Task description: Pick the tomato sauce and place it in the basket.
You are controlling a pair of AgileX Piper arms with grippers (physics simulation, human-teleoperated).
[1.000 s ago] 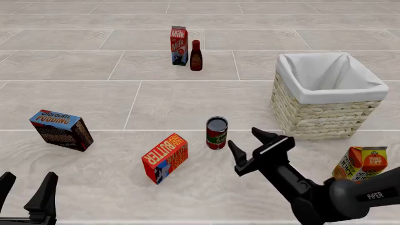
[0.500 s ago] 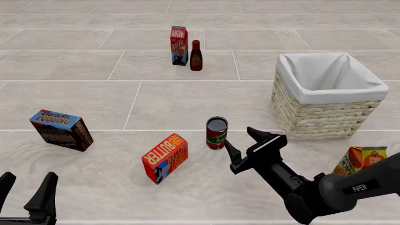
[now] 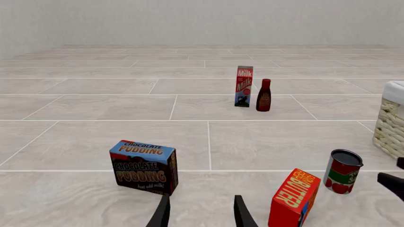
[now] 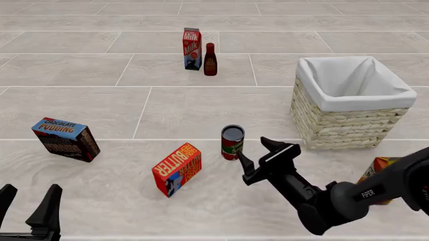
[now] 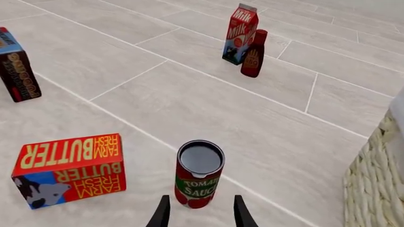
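Observation:
The tomato sauce can (image 4: 232,142) stands upright on the floor, red-and-green label and dark top; it also shows in the right wrist view (image 5: 199,174) and the left wrist view (image 3: 343,171). My right gripper (image 4: 258,153) is open, just right of and a little nearer than the can, not touching it; in the right wrist view the fingertips (image 5: 162,213) flank the can's base from short of it. The basket (image 4: 350,103), beige wicker with white lining, stands to the right. My left gripper (image 4: 27,201) is open and empty at the near left.
A butter box (image 4: 177,168) lies just left of the can. A chocolate pudding box (image 4: 65,139) sits at the left. A milk carton (image 4: 192,48) and a dark red bottle (image 4: 210,59) stand at the back. An orange juice carton (image 4: 381,173) is partly behind my right arm.
My right gripper has moved forward and left, closing in on the can while staying open. The left arm and all objects have not moved.

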